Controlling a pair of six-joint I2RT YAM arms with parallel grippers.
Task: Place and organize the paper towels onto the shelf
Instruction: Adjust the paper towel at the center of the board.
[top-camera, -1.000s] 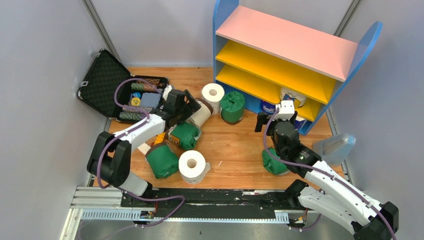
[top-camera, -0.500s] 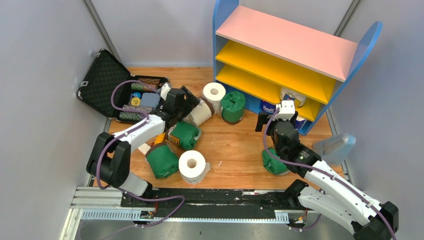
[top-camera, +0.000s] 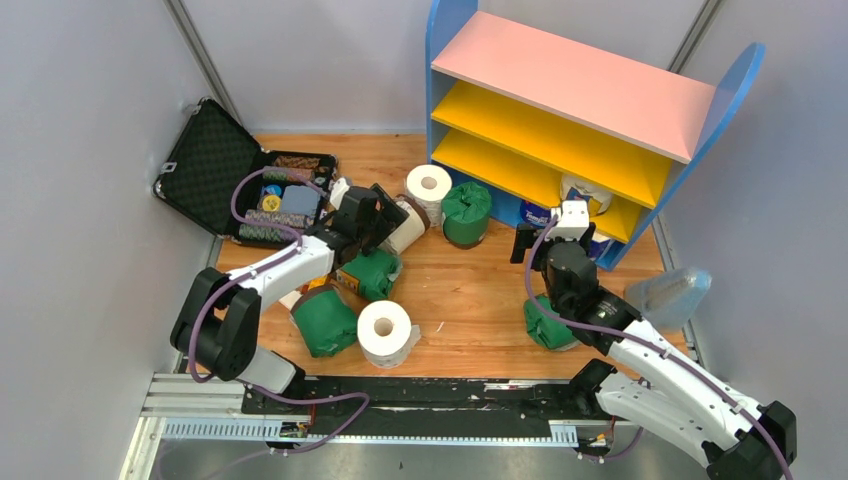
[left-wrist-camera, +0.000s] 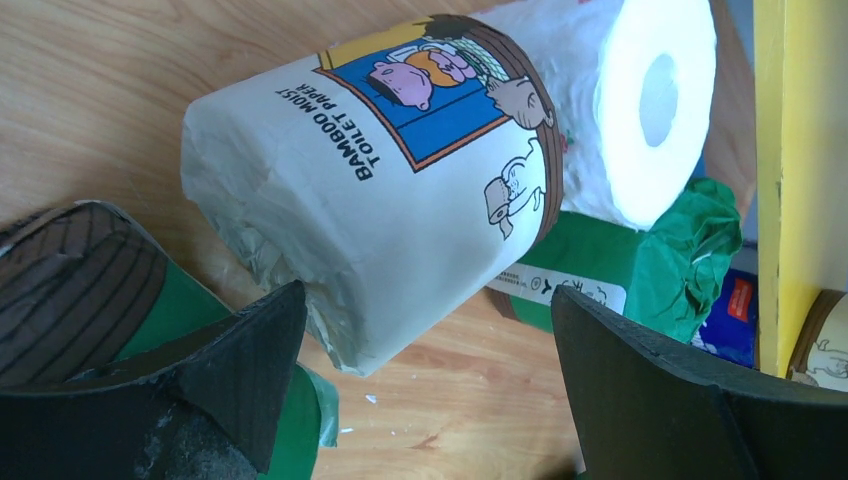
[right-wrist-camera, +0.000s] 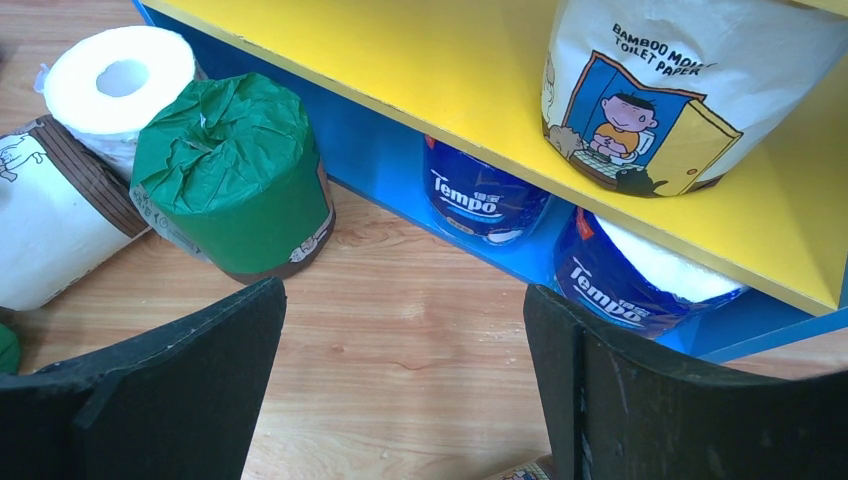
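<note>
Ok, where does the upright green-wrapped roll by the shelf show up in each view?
Top external: the green roll stands mid-frame, left of the shelf's lowest boards.
Left wrist: right of centre, partly hidden behind the cream roll.
Right wrist: upper left, upright.
Shared landmark: the bare white roll next to it, in all three.

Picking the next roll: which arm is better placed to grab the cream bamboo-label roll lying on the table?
Left. The left gripper, open, is lined up right at the cream roll. The right gripper, also open, faces the shelf, farther off.
</note>
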